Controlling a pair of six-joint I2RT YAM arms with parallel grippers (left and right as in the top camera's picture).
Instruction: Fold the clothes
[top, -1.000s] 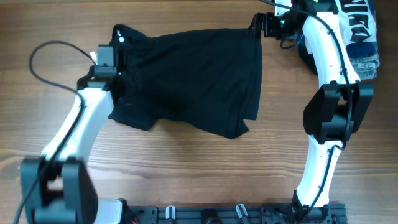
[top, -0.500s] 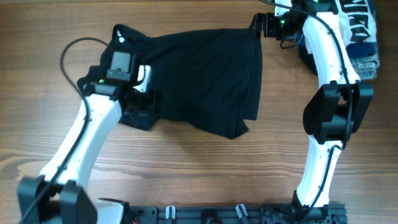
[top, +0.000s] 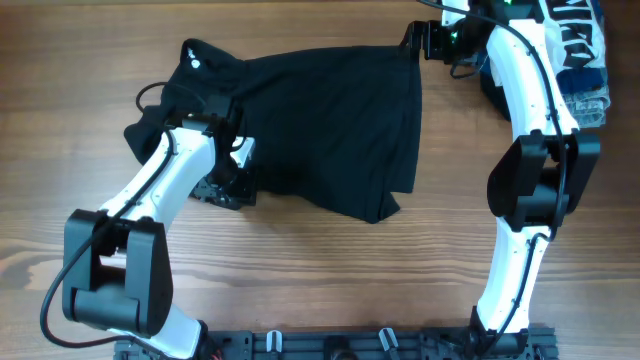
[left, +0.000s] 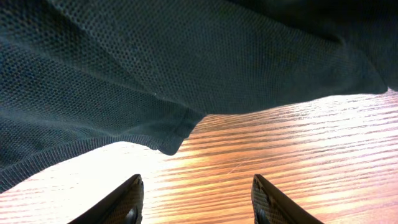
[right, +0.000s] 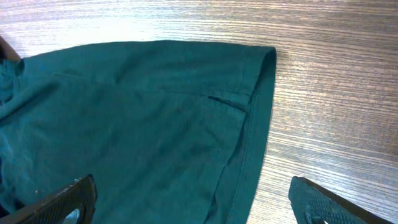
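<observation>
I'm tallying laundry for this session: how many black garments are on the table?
1. The black garment lies spread across the upper middle of the table. The pile at the upper right corner shows only white, navy and pale pieces; more could be hidden underneath.

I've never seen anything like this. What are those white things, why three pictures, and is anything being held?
The white things are two robot arms, a left arm and a right arm, at a wooden table. One picture looks down from above; the other two come from a camera on each wrist, showing that arm's own jaws. A black garment lies on the table; a heap of other clothes sits in the far right corner. Both pairs of jaws stand open, holding nothing: the left beside the garment's edge, the right over a hemmed corner.
</observation>
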